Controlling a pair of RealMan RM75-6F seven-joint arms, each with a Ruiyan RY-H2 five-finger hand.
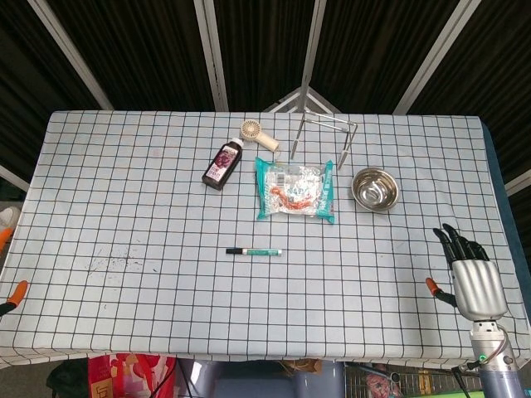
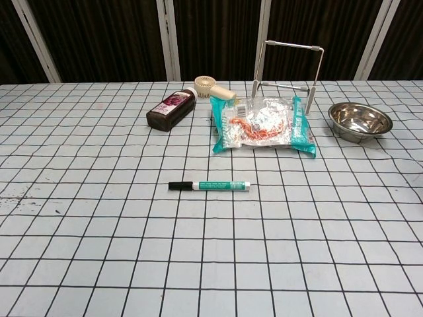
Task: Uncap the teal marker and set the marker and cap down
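Observation:
The teal marker (image 1: 259,251) (image 2: 215,186) lies flat near the middle of the checked tablecloth, its black cap (image 1: 234,250) (image 2: 178,186) on and pointing left. My right hand (image 1: 469,274) hovers at the table's right edge, far from the marker, with its fingers apart and nothing in them. Of my left hand (image 1: 14,291) only two orange tips and a dark sliver show at the frame's left edge, so how its fingers lie is hidden. Neither hand appears in the chest view.
Behind the marker lie a teal snack packet (image 1: 294,189) (image 2: 263,123), a dark bottle (image 1: 221,164) (image 2: 170,110) and a small cream fan (image 1: 257,133) (image 2: 213,88). A wire rack (image 1: 325,135) (image 2: 288,72) and a steel bowl (image 1: 374,189) (image 2: 359,120) stand at the back right.

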